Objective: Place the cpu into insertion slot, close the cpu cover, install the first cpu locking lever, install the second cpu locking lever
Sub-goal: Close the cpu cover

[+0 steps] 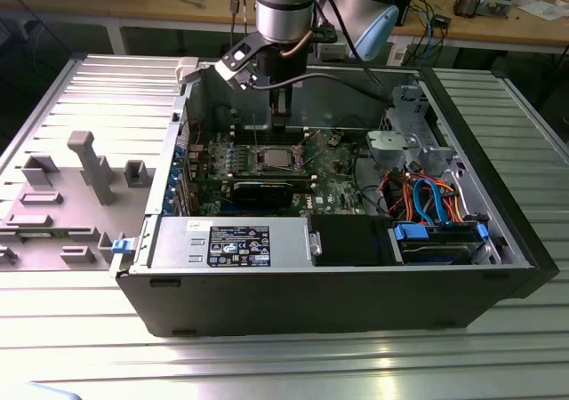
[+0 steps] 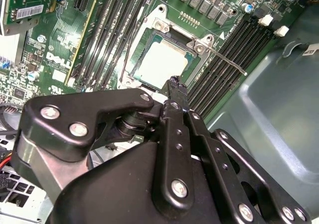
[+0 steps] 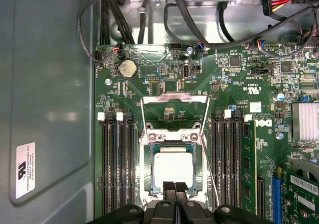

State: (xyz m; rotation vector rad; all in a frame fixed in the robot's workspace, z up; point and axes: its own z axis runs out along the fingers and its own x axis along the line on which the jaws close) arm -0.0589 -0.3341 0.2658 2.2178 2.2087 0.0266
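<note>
The cpu (image 3: pixel 173 165) lies flat in the insertion slot (image 3: pixel 148 157), its dull silver top showing in both wrist views (image 2: pixel 160 65). The cpu cover (image 3: pixel 174 98) is swung open away from the socket, with bare board visible through its window. A thin locking lever (image 3: pixel 213 171) runs along one side of the socket, and the same kind of wire lever (image 2: pixel 229 63) sticks out free over the memory slots. My gripper (image 3: pixel 175 185) hovers just above the cpu's near edge, fingers pressed together with nothing between them. In the exterior view it (image 1: pixel 281 120) hangs over the socket (image 1: pixel 274 158).
Black memory slots (image 3: pixel 117 159) flank the socket on both sides. A graphics card (image 1: pixel 267 189) lies in front of it. Cables (image 1: pixel 427 196) and a drive cage (image 1: pixel 400 147) crowd the case's right. The case wall (image 3: pixel 45 109) stands close by. Grey fixtures (image 1: pixel 89 164) sit outside.
</note>
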